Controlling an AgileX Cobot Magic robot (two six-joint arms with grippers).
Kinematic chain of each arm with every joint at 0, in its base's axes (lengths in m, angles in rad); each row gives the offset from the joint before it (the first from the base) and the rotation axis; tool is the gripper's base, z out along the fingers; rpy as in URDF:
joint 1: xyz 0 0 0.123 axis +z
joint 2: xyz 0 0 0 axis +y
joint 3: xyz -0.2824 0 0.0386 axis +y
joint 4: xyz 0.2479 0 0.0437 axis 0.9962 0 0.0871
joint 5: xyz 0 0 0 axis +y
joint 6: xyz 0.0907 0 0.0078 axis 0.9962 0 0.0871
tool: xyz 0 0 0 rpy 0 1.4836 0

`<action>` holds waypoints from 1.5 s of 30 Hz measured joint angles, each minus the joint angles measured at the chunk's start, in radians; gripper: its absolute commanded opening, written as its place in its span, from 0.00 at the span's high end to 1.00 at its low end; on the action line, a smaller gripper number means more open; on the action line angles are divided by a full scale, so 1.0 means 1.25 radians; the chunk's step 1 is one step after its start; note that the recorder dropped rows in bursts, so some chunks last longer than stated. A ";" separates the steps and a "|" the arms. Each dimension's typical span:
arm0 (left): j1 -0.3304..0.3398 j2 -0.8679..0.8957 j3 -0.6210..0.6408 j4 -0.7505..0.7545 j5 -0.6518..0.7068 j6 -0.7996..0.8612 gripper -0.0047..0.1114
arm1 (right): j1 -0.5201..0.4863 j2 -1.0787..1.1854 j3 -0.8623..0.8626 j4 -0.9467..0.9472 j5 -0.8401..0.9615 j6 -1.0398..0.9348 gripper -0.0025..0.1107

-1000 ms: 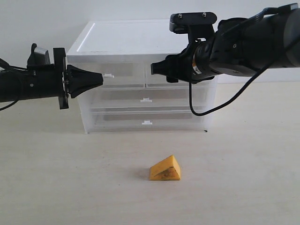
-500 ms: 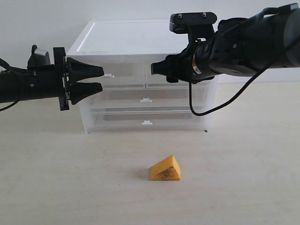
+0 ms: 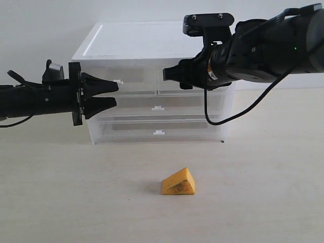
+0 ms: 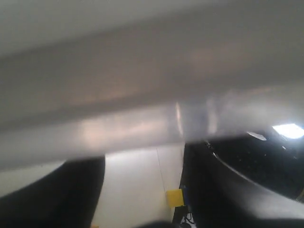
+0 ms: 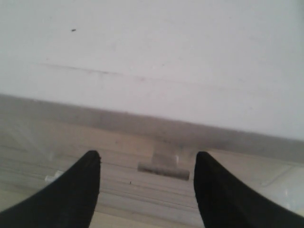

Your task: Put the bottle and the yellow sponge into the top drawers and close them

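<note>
Broadly, a pale table [image 3: 263, 202] carries a translucent chest [image 3: 152, 40] with a white top, standing at the back against a light wall. Two dark arms reach toward its front: the right arm [image 3: 273, 48] from the right side, the left arm [image 3: 35, 98] level from the left. Both top drawers, the left [image 3: 136, 76] and the right [image 3: 169, 91], appear pushed in flush above two full-width drawers [image 3: 131, 107]. The right gripper [image 3: 166, 74] is released; the right wrist view shows its fingers [image 5: 76, 190] spread, with a small drawer handle [image 5: 164, 168] lying between and beyond them. The left gripper [image 3: 115, 93] is likewise released, its two pointed fingers [image 3: 106, 86] parted just beside and below the white clip handle [image 3: 118, 81] of the left top drawer; the left wrist view is too blurred to add detail. The yellow sponge [image 3: 178, 183], a wedge, lies on the table well in front of the chest, apart from both grippers.
</note>
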 measured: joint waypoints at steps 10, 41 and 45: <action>-0.001 0.000 -0.034 -0.002 0.000 -0.005 0.57 | 0.000 0.000 0.000 0.000 -0.004 -0.001 0.50; -0.006 0.005 -0.073 0.021 -0.008 -0.006 0.93 | 0.000 0.000 0.000 0.000 -0.010 -0.016 0.50; -0.006 0.005 -0.073 0.021 -0.008 -0.004 0.93 | 0.000 0.000 0.000 0.000 -0.012 -0.016 0.50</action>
